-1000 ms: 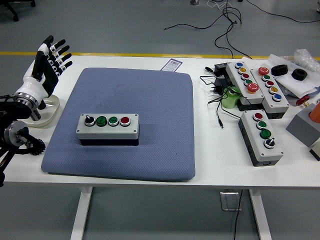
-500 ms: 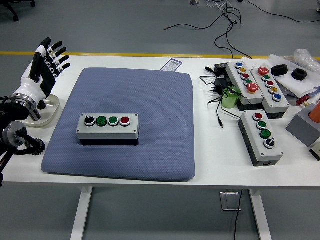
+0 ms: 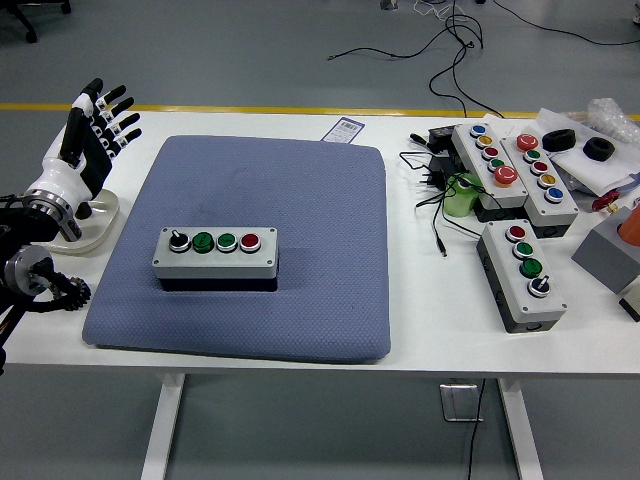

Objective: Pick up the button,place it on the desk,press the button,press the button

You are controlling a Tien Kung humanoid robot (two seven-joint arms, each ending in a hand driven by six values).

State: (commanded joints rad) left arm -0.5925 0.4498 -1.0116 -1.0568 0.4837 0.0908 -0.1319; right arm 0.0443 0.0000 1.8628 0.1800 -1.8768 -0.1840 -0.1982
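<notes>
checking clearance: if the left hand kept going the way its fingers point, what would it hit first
Nothing that shows: the left hand has its open fingers aimed up and away past the table edge, though depth is unclear.

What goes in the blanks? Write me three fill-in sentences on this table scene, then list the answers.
1. The button box with four controls in a row sits on the ____ mat.
2. The left hand is raised at the table's left edge with its fingers ____, holding nothing.
3. On that box, the control at the right end of the row is coloured ____.

Missing words: blue; spread; red
</notes>
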